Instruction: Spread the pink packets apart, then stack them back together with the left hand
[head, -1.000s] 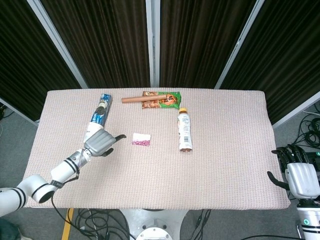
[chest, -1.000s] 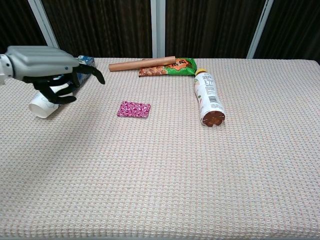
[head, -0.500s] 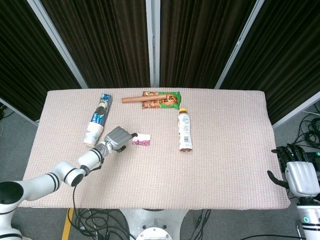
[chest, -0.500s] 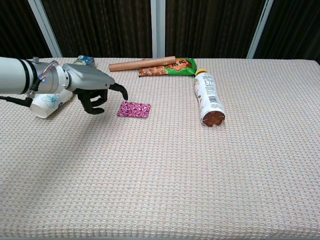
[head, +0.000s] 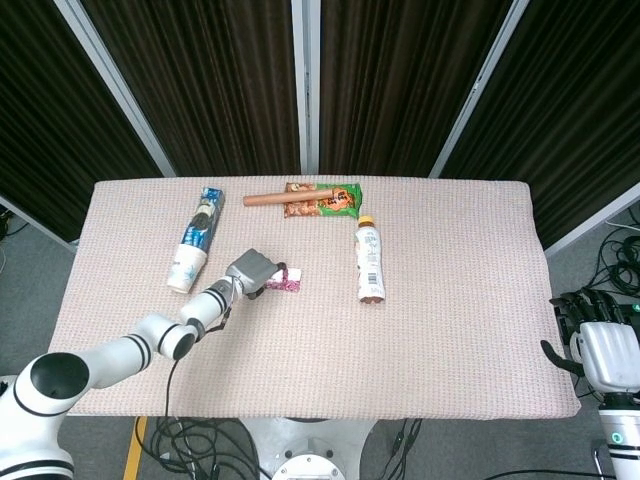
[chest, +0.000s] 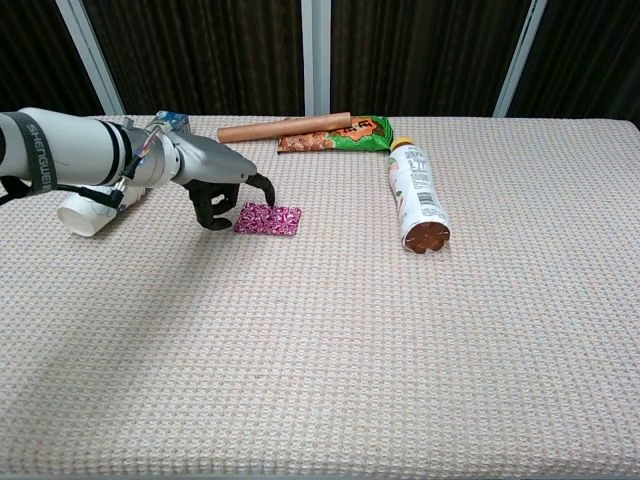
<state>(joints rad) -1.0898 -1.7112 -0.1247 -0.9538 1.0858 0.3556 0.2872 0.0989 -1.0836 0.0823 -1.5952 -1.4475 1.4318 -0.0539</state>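
Underneath everything, the table (head: 450, 330) wears a pale pink-beige cloth with a coarse waffle weave. Centre-left on it lie the packets (chest: 268, 218), a flat rectangular stack with a glossy magenta speckled print; in both views they read as one neat pile, edges aligned, not spread. The left hand (chest: 222, 183), grey shell with black fingers (chest: 262, 185), sits just beside the stack's left end, fingers curled downward and a little apart, one fingertip over the far edge. Whether that tip touches the wrapper cannot be told; nothing is gripped.

Behind the left arm a white paper cup (chest: 85, 212) lies on its side, with a blue printed pack (head: 205, 220) running from it toward the far edge. Near the far edge a slim brown cylinder (head: 285, 198) rests against a crinkled green and orange snack bag (head: 330, 200). Right of the packets, well apart, a plastic bottle (chest: 415, 195) with a white label lies on its side, cap pointing away.

The right hand (head: 600, 345) hangs beside the middle of the table's right edge, dark fingers loosely apart, empty.
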